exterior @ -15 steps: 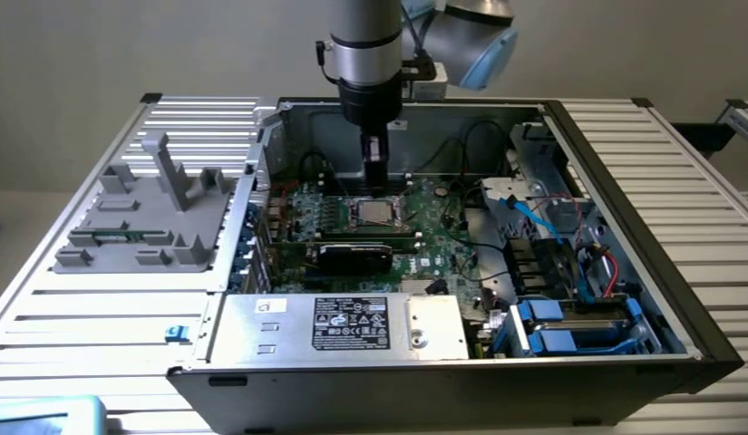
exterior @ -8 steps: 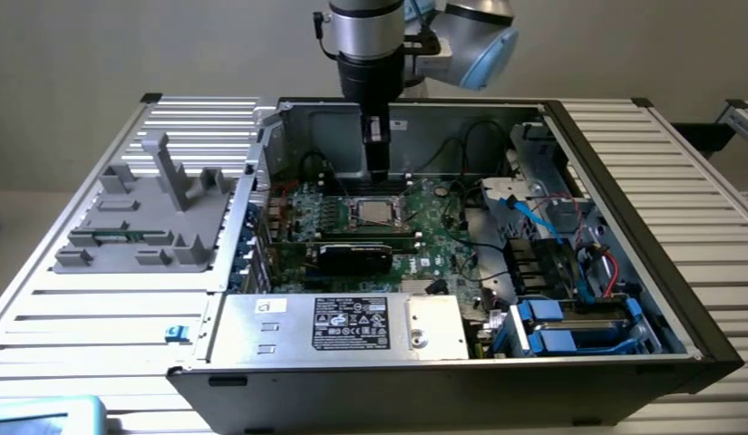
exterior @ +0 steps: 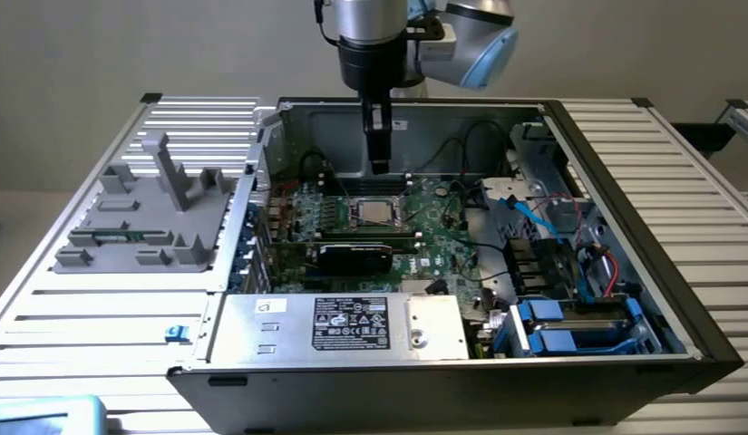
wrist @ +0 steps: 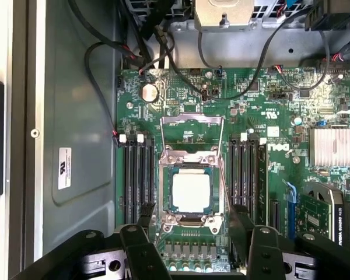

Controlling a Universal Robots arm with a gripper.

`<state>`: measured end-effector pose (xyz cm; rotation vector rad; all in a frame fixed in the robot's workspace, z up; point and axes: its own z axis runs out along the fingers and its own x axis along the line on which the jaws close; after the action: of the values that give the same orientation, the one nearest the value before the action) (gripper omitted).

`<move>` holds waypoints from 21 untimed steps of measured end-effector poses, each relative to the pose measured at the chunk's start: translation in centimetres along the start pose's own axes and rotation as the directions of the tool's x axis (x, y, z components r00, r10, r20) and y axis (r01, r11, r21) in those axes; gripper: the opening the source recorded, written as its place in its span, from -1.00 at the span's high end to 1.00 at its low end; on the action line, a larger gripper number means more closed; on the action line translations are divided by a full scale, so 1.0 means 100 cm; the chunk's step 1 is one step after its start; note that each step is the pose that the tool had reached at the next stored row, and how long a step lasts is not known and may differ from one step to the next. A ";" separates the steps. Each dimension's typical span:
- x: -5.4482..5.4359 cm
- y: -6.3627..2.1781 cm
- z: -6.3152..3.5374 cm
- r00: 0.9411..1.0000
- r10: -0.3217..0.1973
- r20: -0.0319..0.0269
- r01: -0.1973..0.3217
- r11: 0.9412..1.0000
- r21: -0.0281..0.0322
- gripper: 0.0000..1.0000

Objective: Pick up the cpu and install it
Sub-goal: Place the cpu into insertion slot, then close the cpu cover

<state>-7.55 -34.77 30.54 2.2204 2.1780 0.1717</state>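
The cpu [wrist: 191, 192] is a small flat square with a pale, shiny silver-grey top and a thin darker rim. From where I stand there is just 1 of them, and it is lying flat in the socket [wrist: 191, 224] in the middle of the green motherboard [wrist: 251, 105]. The socket's metal hold-down frame [wrist: 191, 131] is swung open beyond it, not closed over the chip.

The gripper [exterior: 379, 163] hangs straight down inside the open computer case [exterior: 471, 390], above the cpu [exterior: 374, 210] and clear of it. Its 2 black fingers [wrist: 143, 233] are spread wide, 1 to each side of the socket, with nothing held between them.

Around the socket I count 8 black memory slots [wrist: 137, 175], 4 on either side. There is also 1 ribbed silver heatsink [wrist: 332, 146], 1 round coin battery [wrist: 149, 91] and 1 black graphics card [exterior: 367, 252] just in front of the socket.

The case sits on a slatted metal bench [exterior: 664, 181], and 1 grey plastic fixture [exterior: 144, 217] rests on the bench at the exterior view's left.
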 end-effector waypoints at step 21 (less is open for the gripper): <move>0.000 0.0052 -0.0062 1.000 0.000 0.000 0.000 1.000 0.006 -0.25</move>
<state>-7.09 -34.80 31.21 2.2238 2.1809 0.1649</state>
